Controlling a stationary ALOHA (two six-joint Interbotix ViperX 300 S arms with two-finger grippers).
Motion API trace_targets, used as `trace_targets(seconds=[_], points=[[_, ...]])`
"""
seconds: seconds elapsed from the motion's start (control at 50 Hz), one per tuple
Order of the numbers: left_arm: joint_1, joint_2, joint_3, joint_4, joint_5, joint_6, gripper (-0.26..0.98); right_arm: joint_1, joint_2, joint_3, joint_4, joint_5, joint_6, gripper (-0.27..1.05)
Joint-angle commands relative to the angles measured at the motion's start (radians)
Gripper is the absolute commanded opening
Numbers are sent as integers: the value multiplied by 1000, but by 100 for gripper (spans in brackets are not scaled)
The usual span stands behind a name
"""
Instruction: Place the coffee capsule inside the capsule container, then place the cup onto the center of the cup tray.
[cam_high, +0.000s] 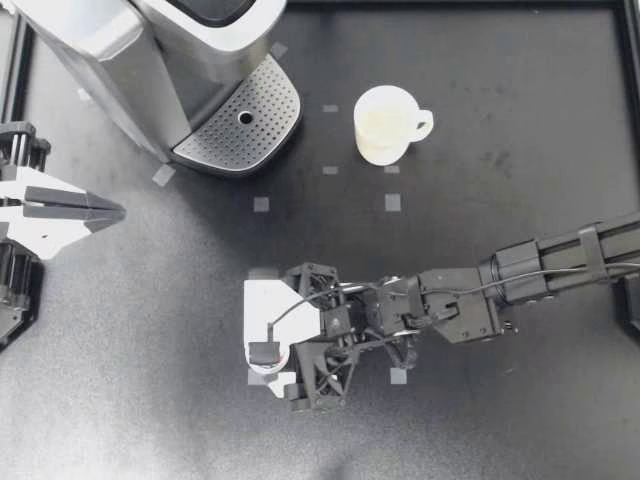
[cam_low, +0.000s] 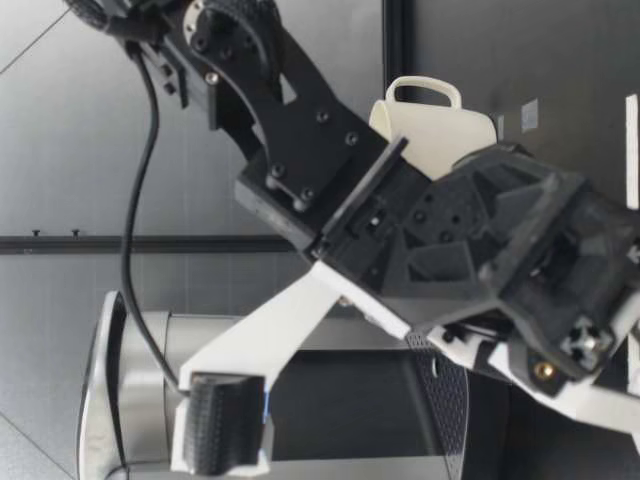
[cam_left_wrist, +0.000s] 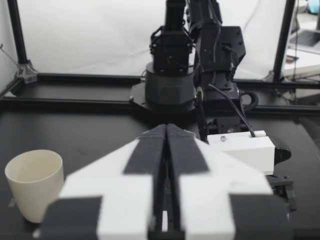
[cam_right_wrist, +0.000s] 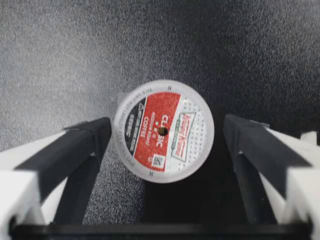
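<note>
You're hovering your right gripper dead over the coffee capsule, which is sitting foil-up between the wide-open, empty jaws (a hair off-centre), so you're probably needing just to close the jaws.

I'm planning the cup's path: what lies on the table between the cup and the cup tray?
Top view: only bare table and a small tape square lie between the cup and the cup tray.

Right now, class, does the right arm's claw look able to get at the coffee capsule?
Probably yes: the right claw hangs open over the coffee capsule, which lies on the table between its fingers with nothing in the way.
</note>
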Motion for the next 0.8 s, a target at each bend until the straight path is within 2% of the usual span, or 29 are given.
trace_targets(seconds=[0.0, 0.16, 0.42, 0.66, 0.78], points=[[2, 5, -11, 2, -5, 0, 4, -9, -14, -26, -2, -2, 0, 94], [2, 3, -11, 2, -6, 0, 4, -9, -9, -31, -2, 3, 2, 90], [2, 3, -12, 2, -6, 0, 4, -9, -15, -32, -2, 9, 0, 61], [2, 9, -15, 2, -2, -5, 4, -9, -37, -29, -2, 14, 5, 60], [2, 38, -49, 0, 60, -5, 4, -9, -87, -3, -2, 8, 8, 60]])
